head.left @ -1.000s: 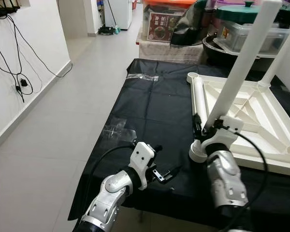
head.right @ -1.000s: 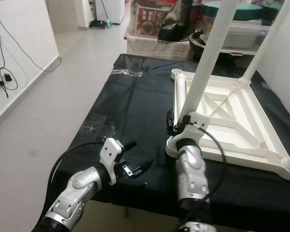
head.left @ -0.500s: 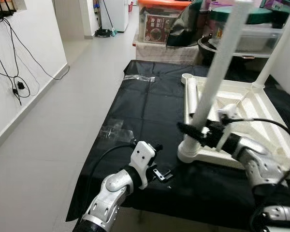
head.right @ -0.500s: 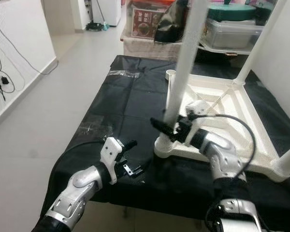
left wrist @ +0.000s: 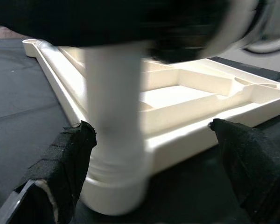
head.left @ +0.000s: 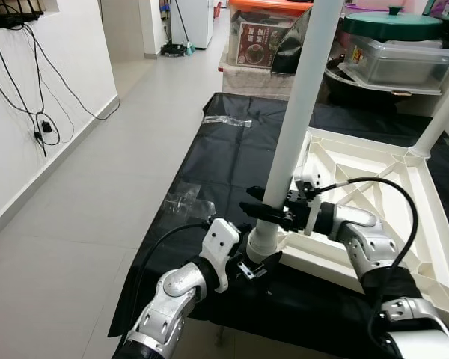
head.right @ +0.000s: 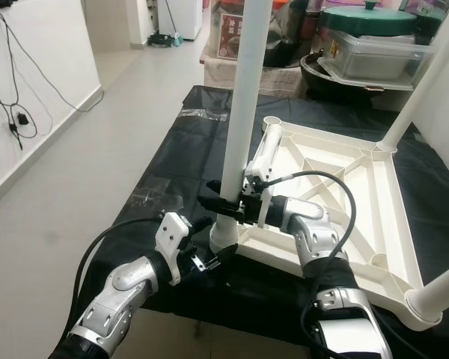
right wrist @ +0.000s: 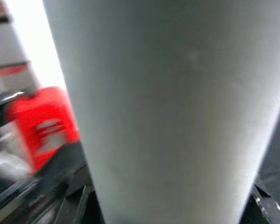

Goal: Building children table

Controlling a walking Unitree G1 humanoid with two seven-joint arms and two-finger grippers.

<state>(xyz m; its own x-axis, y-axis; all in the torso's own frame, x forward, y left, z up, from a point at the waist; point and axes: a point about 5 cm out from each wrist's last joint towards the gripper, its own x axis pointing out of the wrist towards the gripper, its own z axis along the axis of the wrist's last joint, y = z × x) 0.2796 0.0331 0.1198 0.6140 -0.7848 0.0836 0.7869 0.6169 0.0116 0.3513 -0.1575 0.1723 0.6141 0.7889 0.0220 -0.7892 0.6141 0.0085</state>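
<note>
Tabletop (head.left: pixel 374 217) lies upside down on the black cloth (head.left: pixel 224 161), ribs up, near corner at the cloth's front edge. 1 leg (head.left: pixel 295 120) stands upright in that corner socket (head.left: pixel 263 243); 2 more legs stand at other corners, and 1 loose leg (head.right: pixel 263 153) lies along the left rim. Right gripper (head.left: pixel 263 212) is clamped on the upright leg low down, just above the socket, fingers either side of the tube. Left gripper (head.left: pixel 256 268) sits at the socket base, fingers (left wrist: pixel 65 158) spread wide either side of it, holding nothing. Handling guess: hollow white plastic, light, stiff, smooth so likely slippery under the pads; the long tube gives leverage, so a high grip would tip it. Best hold is low on the leg as now, with the left bracing the socket or rim while pressing down.
</note>
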